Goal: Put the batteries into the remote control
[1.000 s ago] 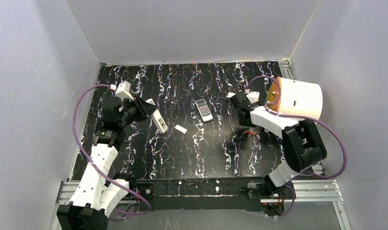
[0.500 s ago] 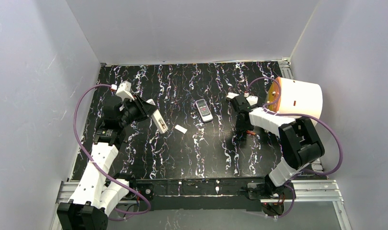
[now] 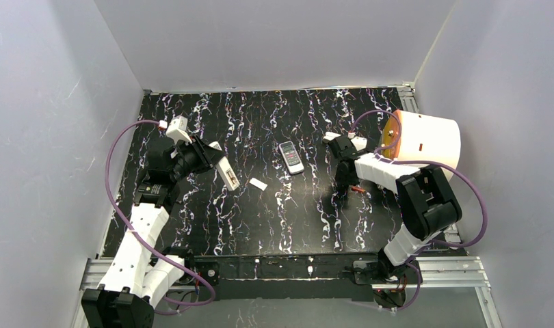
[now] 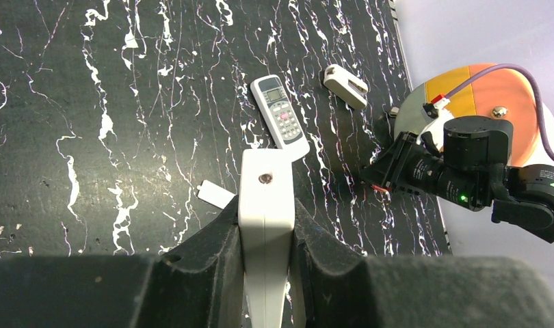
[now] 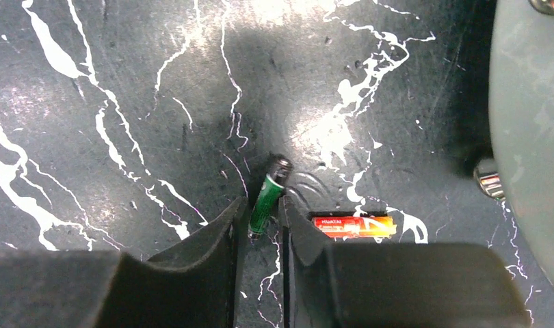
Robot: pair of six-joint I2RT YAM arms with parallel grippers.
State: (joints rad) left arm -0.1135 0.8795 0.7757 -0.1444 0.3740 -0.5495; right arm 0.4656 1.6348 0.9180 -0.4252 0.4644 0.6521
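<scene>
My left gripper (image 4: 266, 229) is shut on a white remote control (image 4: 266, 191), held on edge above the table's left side (image 3: 226, 172). My right gripper (image 5: 260, 213) points down at the table (image 3: 343, 186). Its jaws stand a little apart around a tilted green battery (image 5: 267, 197). The battery lies on the table between the fingertips, against the right finger. A red and yellow battery (image 5: 353, 225) lies flat just right of that finger, also seen as a red streak in the top view (image 3: 358, 188).
A second, grey remote with buttons (image 3: 291, 157) lies mid-table. A small white flat piece (image 3: 258, 184) lies near the held remote, and another white piece (image 4: 345, 85) further back. A big orange and white roll (image 3: 425, 140) stands at the right edge.
The right arm shifted slightly left and lowered over the batteries. Its jaws widened, then narrowed around the green one. The left arm and its remote have not moved.
</scene>
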